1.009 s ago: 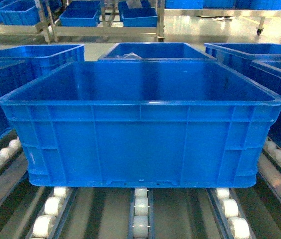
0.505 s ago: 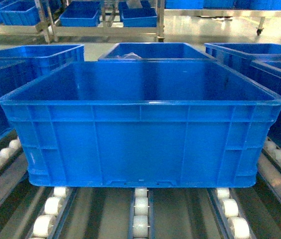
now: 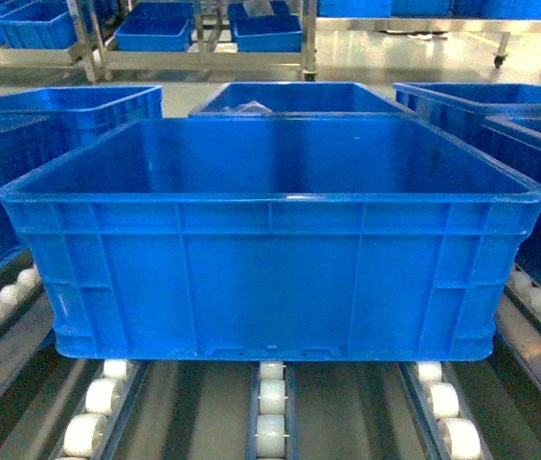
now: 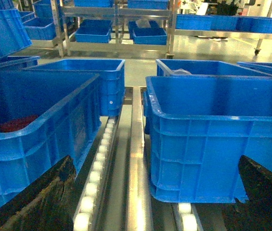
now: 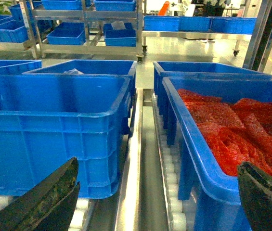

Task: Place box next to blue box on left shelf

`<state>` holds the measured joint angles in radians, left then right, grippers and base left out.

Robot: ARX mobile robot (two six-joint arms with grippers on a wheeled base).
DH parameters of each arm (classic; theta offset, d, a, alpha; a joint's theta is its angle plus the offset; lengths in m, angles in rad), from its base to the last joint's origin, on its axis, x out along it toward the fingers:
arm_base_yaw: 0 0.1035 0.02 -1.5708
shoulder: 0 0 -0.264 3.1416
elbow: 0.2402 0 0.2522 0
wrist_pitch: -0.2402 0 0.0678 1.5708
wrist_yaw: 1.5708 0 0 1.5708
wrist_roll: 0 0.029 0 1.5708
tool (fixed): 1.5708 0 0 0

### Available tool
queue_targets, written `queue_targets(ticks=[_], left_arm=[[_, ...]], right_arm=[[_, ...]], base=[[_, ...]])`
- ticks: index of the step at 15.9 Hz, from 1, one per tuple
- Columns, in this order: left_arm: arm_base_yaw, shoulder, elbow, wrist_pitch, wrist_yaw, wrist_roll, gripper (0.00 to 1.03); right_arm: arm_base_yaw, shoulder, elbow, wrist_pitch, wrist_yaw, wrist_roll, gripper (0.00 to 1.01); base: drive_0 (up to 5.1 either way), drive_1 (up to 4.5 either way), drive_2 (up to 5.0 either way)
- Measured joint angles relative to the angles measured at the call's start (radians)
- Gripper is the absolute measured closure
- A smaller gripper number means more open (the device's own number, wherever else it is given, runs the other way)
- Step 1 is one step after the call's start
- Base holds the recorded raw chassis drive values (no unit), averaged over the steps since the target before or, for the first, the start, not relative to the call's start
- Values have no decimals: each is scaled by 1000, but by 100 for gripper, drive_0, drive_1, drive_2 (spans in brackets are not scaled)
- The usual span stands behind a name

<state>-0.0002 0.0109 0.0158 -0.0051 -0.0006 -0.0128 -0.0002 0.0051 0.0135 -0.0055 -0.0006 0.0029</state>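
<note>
The box (image 3: 270,259), a large empty bright-blue crate, rests on the white rollers of the left shelf (image 3: 270,412), a grey flow rack. The left wrist view shows it (image 4: 213,139) beside another blue box (image 4: 30,139) on the neighbouring track, with a metal rail between them. My left gripper (image 4: 150,202) is open and back from the box's near left corner, touching nothing. My right gripper (image 5: 155,202) is also open, facing the gap to the right of the box (image 5: 54,130). Neither gripper shows in the head view.
A blue crate (image 5: 222,139) full of red bagged items sits on the right track. More blue crates (image 3: 299,98) stand behind on the rack. Metal shelving with further crates (image 3: 155,29) lies across the floor beyond.
</note>
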Motion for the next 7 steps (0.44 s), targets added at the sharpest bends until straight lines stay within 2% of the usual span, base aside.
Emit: queue_targets(ticks=[7], left_arm=[[0, 0, 0, 0, 0, 0, 5]], right_arm=[[0, 0, 0, 0, 0, 0, 3]], base=[[0, 0, 0]])
